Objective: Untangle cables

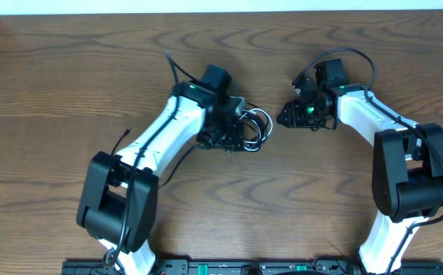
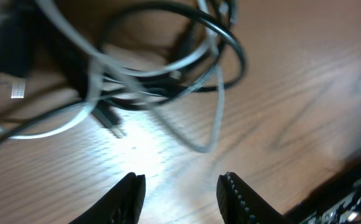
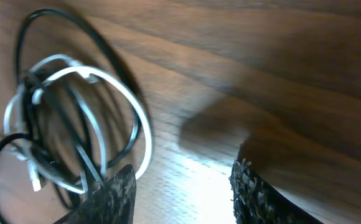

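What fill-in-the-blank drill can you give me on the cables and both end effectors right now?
1. The left end effector and the right end effector both stand open and grip ___.
2. The cables lie in one tangled heap; one of them is ___, the rest black.
3. The heap rests on a ___ table.
Missing words: nothing; white; wooden.
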